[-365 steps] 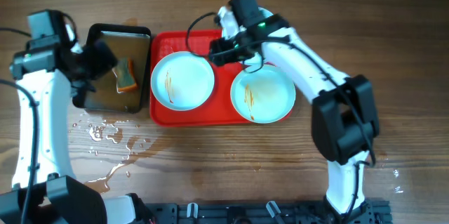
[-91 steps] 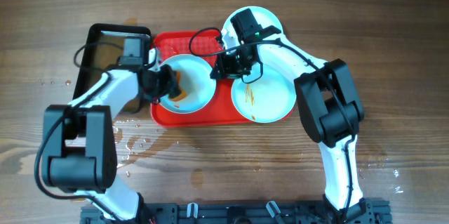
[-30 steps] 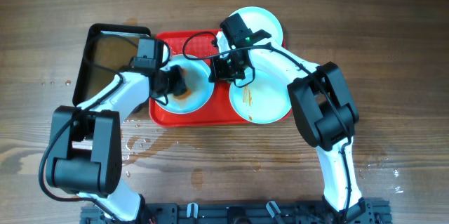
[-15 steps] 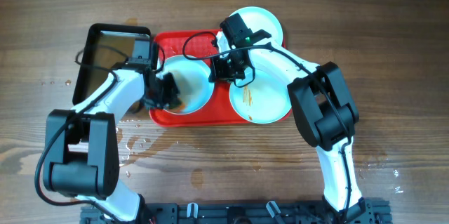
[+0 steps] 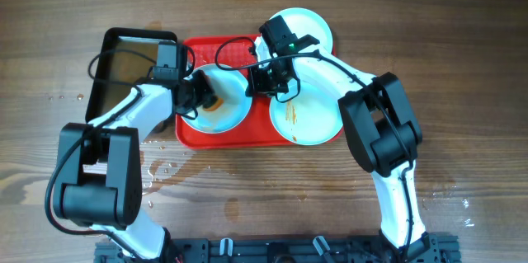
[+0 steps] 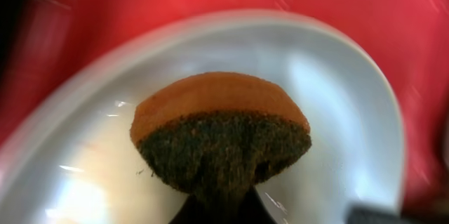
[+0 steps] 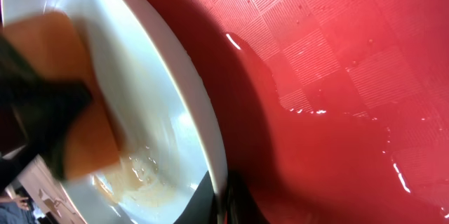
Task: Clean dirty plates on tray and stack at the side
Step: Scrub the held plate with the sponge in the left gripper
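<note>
Currently, left gripper (image 5: pixel 200 98) clamps a sponge (image 6: pixel 221 133) against a plate (image 5: pixel 237 90); right gripper (image 5: pixel 262 80) pinches its rim, on the tray (image 5: pixel 247 136).

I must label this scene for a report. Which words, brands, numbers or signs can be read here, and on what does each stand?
None can be read. No text or sign shows on the plates, the red tray, the sponge or the black pan in any view.

Brown wood-grain table (image 5: pixel 462 16), wet splashes (image 5: pixel 157 166) near its left front, black rail (image 5: pixel 289 251) along the near edge
</note>
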{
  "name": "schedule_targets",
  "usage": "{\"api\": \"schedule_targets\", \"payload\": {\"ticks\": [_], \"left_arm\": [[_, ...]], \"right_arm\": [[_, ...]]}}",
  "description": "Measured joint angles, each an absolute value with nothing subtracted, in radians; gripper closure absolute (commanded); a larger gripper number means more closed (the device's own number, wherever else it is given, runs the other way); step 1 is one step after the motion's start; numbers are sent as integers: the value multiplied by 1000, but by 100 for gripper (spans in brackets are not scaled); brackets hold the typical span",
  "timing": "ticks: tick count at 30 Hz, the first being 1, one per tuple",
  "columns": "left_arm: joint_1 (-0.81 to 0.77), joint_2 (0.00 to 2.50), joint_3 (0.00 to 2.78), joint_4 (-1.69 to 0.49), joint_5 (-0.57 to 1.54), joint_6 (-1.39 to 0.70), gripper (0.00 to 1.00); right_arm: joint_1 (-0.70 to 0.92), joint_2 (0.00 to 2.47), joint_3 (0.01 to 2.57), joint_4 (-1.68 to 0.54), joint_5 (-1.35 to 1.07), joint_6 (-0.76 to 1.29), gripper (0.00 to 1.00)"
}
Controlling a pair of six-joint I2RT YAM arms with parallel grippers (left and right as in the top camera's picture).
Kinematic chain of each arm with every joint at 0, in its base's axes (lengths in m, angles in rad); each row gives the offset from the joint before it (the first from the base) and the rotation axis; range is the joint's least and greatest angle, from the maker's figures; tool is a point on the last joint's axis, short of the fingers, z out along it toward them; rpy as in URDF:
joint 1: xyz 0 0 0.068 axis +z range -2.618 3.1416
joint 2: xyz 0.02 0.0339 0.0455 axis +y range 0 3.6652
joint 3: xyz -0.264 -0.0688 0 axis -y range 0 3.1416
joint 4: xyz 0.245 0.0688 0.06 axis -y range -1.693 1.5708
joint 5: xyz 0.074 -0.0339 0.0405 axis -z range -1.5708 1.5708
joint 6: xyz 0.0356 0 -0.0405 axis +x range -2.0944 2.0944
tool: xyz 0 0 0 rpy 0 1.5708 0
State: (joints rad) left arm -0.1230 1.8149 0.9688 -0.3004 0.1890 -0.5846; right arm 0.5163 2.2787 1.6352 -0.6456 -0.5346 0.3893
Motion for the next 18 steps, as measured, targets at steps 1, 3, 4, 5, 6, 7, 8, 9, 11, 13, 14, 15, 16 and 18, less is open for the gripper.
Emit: {"api": "schedule_targets", "payload": {"ticks": [1, 3, 4, 5, 6, 7, 8, 9, 11, 13, 14, 15, 16, 18], "left_arm": [[-123, 1814, 972, -309, 144, -603, 96], [-123, 1810, 982, -348, 86, -625, 96], [-123, 1806, 987, -379, 59, -637, 96], [-123, 1801, 991, -419, 41, -649, 96], [-123, 1797, 995, -454, 30, -659, 96], [-123, 1792, 1000, -509, 26, -670, 96], [-123, 1787, 1002, -548, 29, -674, 96], [-123, 1783, 1003, -596, 42, -680, 96], [-122, 1779, 1005, -653, 89, -682, 96], [-120, 1779, 1005, -673, 156, -666, 96], [-118, 1781, 1003, -670, 203, -651, 96], [-117, 1782, 998, -653, 255, -631, 96], [-117, 1787, 992, -626, 308, -607, 96], [-117, 1795, 981, -553, 363, -577, 96]], "right_arm": [[516, 2279, 1635, -646, -534, 389, 96], [516, 2279, 1635, -646, -535, 389, 96], [516, 2279, 1635, -646, -535, 389, 95], [516, 2279, 1635, -646, -535, 389, 96], [516, 2279, 1635, -646, -535, 389, 96], [516, 2279, 1635, -646, -535, 389, 96], [516, 2279, 1635, -646, -535, 389, 96], [516, 2279, 1635, -646, -535, 389, 96], [516, 2279, 1635, -646, -535, 388, 96], [516, 2279, 1635, -646, -535, 388, 96], [516, 2279, 1635, -646, -535, 388, 96], [516, 2279, 1635, -646, -535, 388, 96], [516, 2279, 1635, -646, -535, 388, 96], [516, 2279, 1635, -646, -535, 389, 96]]}}
